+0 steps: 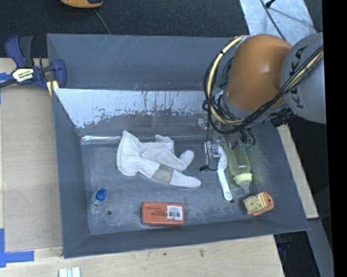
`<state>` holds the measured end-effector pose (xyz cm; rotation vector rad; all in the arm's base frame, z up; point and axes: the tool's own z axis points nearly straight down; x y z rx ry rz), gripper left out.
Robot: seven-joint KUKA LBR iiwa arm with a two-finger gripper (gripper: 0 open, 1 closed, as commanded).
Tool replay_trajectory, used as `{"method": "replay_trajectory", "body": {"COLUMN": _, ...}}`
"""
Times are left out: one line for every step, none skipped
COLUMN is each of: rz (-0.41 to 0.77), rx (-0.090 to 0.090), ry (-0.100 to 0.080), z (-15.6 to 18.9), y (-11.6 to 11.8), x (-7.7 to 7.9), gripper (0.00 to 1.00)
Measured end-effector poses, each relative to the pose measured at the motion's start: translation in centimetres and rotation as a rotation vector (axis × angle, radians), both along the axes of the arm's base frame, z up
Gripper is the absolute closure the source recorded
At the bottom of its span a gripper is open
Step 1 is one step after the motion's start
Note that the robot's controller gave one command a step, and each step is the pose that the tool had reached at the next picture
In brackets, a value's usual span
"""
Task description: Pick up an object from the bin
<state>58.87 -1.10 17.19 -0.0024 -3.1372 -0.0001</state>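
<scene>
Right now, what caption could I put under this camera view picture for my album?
Robot gripper down in the grey bin, beside a pale green bottle, white glove lying mid-bin.

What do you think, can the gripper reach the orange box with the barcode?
Probably yes. The orange box lies flat and alone on the floor of the bin, with nothing on top of it, and the gripper hangs close by.
</scene>
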Motion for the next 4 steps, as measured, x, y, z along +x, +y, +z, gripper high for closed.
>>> {"method": "replay_trajectory", "body": {"rz": 0.000, "rx": 0.000, "ry": -0.008, "z": 0.5, "y": 0.0, "x": 0.1, "gripper": 0.00}}
{"method": "replay_trajectory", "body": {"rz": -0.102, "rx": 0.000, "ry": -0.011, "z": -4.9, "y": 1.7, "x": 1.3, "gripper": 0.00}}
{"method": "replay_trajectory", "body": {"rz": -0.159, "rx": 0.000, "ry": -0.004, "z": -6.1, "y": 2.9, "x": 1.8, "gripper": 0.00}}
{"method": "replay_trajectory", "body": {"rz": -0.282, "rx": -0.001, "ry": -0.005, "z": -5.9, "y": 1.2, "x": 0.6, "gripper": 0.00}}
